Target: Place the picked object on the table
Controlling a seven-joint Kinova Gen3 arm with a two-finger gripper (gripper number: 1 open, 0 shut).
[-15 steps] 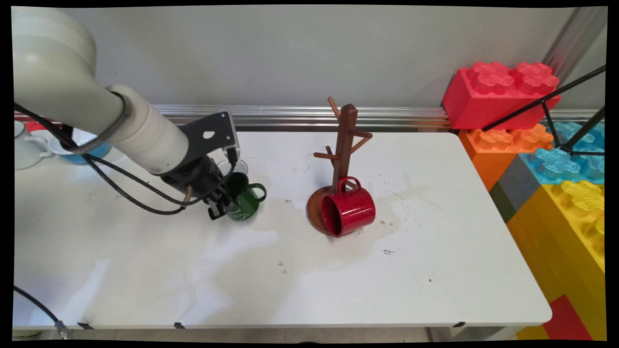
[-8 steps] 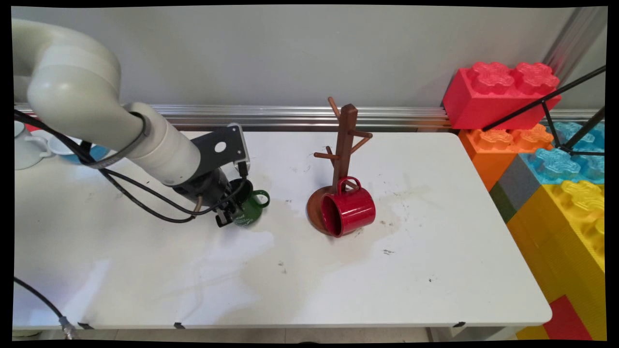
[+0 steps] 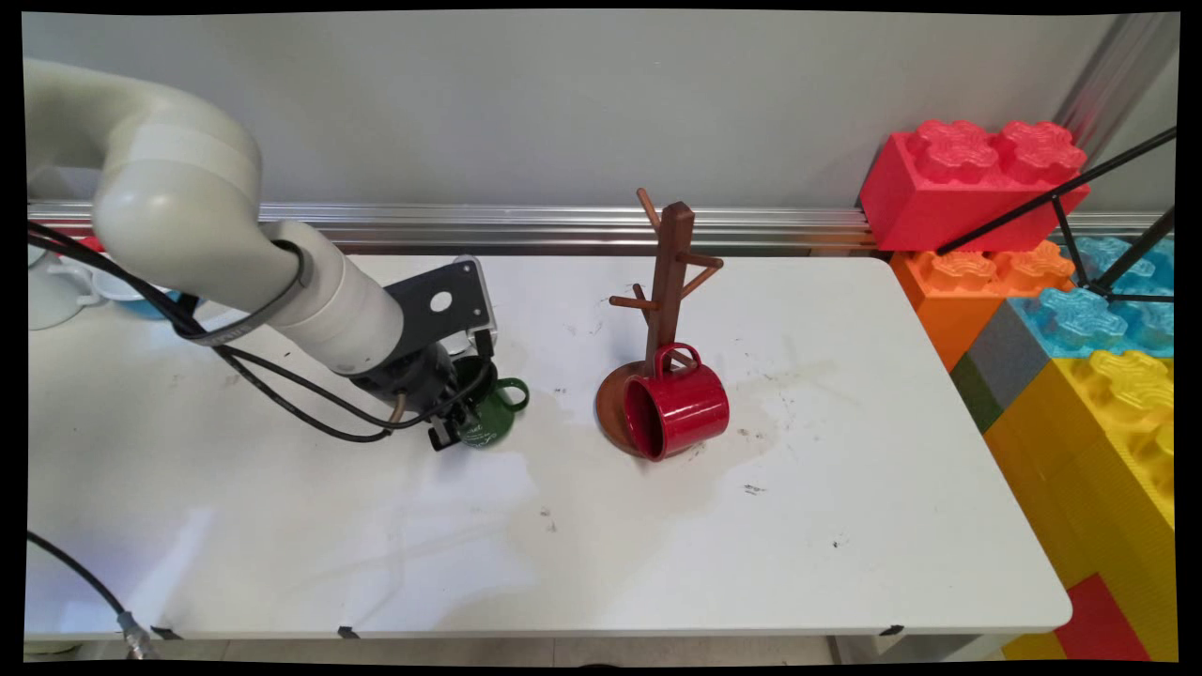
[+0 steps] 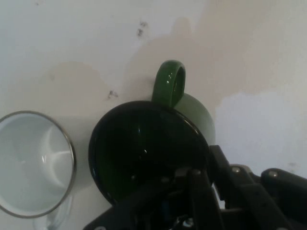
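White table [image 3: 657,545]: stained, against grey wall [image 3: 526,103]; toy bricks [image 3: 1033,263] at right.
Arm [image 3: 235,253]: reaching low from left.
Gripper [image 3: 449,427]: clamped on green mug [image 3: 490,421] rim.
Mug tree [image 3: 665,310]: red mug [image 3: 678,409] hanging from low peg.

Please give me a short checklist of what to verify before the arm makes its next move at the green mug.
1. Gripper straddles the green mug wall, one finger inside, one outside: ok.
2. Green mug's handle clear of the gripper: ok.
3. White cup apart from the green mug: ok, but close.
4. Red mug upright: no, it hangs by its handle from a mug tree peg.
5. Green mug off the table: cannot tell.
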